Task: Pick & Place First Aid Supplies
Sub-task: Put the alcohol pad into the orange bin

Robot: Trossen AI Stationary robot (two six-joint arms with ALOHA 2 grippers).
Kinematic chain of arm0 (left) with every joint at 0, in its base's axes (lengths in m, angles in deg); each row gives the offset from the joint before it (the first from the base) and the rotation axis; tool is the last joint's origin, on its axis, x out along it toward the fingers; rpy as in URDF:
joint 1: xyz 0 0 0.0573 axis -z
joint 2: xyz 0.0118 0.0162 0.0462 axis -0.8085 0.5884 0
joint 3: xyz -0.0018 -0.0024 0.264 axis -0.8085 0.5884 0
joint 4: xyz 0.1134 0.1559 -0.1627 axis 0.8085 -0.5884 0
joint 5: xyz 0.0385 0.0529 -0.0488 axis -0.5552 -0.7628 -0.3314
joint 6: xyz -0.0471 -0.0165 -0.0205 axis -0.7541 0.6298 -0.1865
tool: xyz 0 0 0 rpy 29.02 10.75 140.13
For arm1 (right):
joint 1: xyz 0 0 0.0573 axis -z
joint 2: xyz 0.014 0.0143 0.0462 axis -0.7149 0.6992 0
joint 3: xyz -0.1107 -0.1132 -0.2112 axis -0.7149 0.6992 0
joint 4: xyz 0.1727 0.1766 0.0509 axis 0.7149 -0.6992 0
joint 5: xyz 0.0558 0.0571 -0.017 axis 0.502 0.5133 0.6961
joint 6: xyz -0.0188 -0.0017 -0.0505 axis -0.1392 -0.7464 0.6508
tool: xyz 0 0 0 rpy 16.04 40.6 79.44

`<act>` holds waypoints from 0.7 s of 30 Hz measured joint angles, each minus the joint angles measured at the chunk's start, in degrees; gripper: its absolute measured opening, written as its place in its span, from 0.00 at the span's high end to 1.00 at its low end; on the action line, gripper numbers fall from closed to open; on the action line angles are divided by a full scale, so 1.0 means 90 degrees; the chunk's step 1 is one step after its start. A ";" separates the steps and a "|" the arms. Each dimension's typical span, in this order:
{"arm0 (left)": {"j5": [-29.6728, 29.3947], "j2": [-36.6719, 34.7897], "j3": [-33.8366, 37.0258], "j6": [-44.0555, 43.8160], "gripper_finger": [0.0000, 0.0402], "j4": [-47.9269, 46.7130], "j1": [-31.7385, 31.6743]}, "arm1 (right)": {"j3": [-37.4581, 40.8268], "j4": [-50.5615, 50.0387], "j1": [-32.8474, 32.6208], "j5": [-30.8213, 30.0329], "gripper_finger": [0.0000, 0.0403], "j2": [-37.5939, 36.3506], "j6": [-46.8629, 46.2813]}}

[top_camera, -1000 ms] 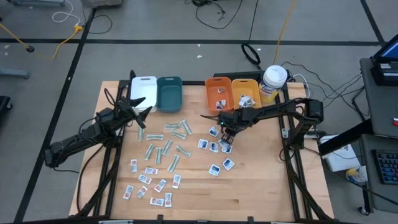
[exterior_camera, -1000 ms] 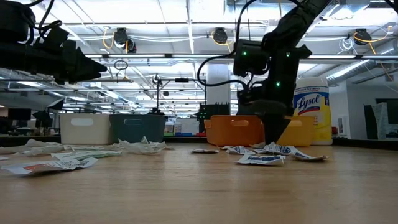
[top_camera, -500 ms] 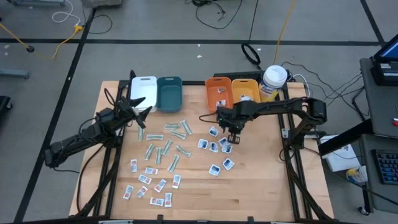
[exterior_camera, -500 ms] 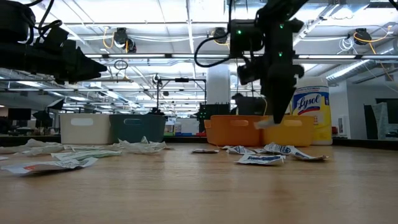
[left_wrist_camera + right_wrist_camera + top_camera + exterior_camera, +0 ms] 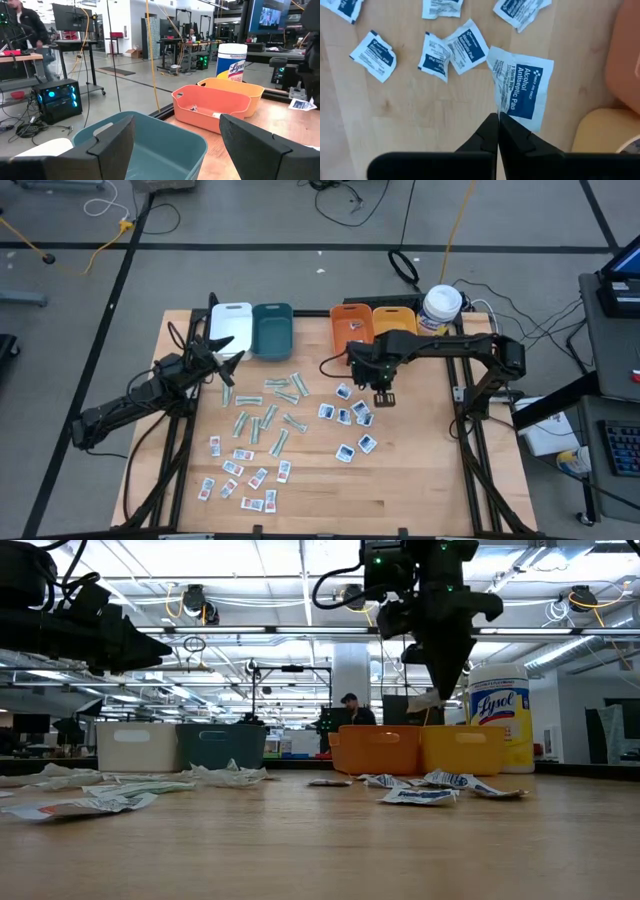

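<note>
Right wrist view shows your right hand (image 5: 498, 120) clenched on an alcohol prep packet (image 5: 520, 90) — lifted above the wooden tabletop (image 5: 410, 110), more packets (image 5: 454, 47) scattered beneath. Left hand (image 5: 175, 135) hangs released — workshop room beyond.

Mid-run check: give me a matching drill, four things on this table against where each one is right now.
1. alcohol packet
2. right hand
3. left hand
4. Lysol canister

a. open, near the teal bin
b. beside the yellow bin
c. pinched, lifted off the table
d. shut, above the blue-print packets

Pairs: 1-c, 2-d, 3-a, 4-b
</note>
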 joint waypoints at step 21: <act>0.0000 0.0000 -0.0002 0.0000 0.26 0.0005 -0.0001 | -0.0010 0.2173 0.1701 -0.0881 1.00 0.0000 0.1673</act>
